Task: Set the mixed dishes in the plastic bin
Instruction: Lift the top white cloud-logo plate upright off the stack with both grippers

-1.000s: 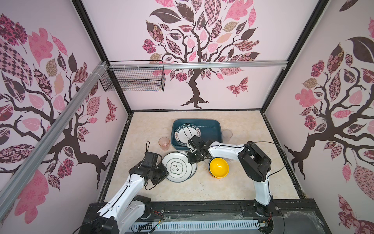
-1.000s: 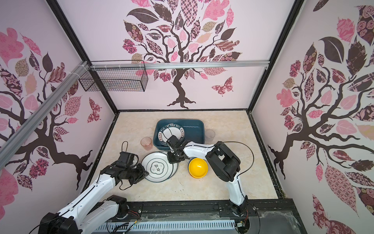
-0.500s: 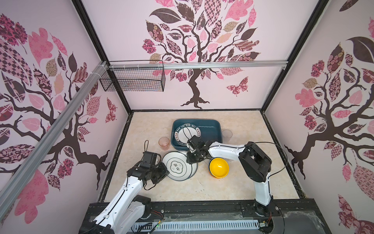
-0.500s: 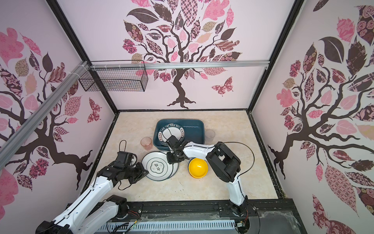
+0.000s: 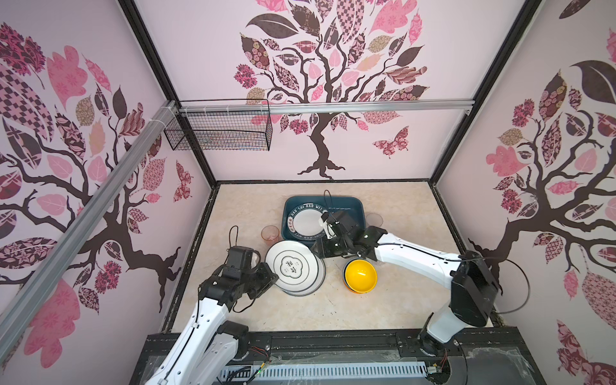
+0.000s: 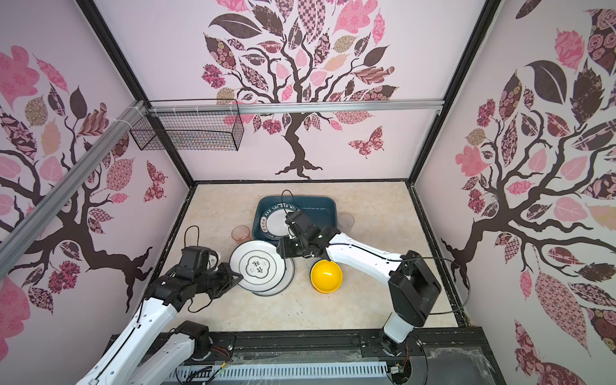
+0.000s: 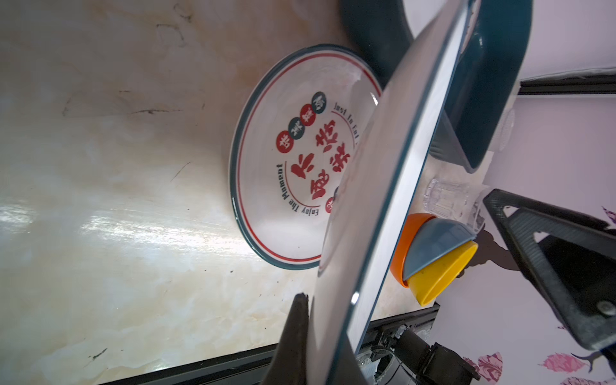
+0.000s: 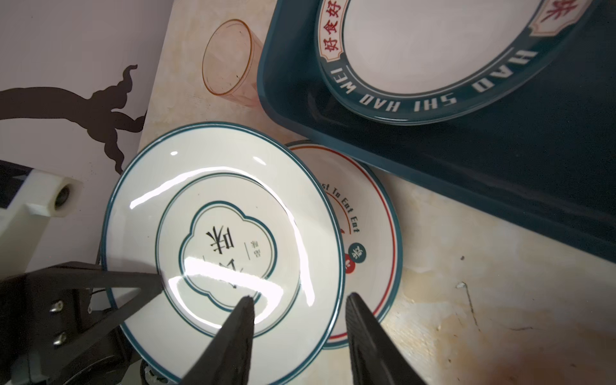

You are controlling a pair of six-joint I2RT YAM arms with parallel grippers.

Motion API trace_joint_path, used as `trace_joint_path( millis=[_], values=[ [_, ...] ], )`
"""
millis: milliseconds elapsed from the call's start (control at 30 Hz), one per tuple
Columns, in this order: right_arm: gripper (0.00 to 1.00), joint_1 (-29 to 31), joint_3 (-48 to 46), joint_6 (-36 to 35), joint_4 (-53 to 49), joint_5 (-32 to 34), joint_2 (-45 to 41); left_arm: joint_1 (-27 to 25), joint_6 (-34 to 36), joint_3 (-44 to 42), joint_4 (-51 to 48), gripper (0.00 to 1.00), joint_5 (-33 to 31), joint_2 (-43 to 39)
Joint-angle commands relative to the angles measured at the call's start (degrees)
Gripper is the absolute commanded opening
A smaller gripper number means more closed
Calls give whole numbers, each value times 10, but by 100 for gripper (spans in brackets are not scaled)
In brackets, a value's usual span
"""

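Top plate, white with a teal ring, sits tilted over the red-lettered plate, just in front of the bin. Left gripper clamped on one edge; right gripper parted, jaws astride the opposite edge, not pinching. Judged stiff, glazed, slippery, breakable, fairly heavy for one pinch — take the rim deep, support both edges, keep it level

Beige marbled tabletop carries: teal plastic bin; pinkish cup and clear cup flanking it; red-ringed plate; nested bowl stack, orange bowl lowest.
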Motion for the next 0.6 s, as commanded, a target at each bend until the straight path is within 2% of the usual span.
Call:
trace_joint_path(
  millis=[0, 233, 567],
  values=[
    [52, -33, -47, 40, 34, -35, -52, -2, -12, 38, 47, 0, 37, -20],
    [57, -62, -132, 87, 115, -75, -116, -2, -48, 45, 126, 0, 81, -11],
    [52, -62, -130, 122, 175, -128, -102, -4, -70, 60, 183, 0, 110, 7]
  ],
)
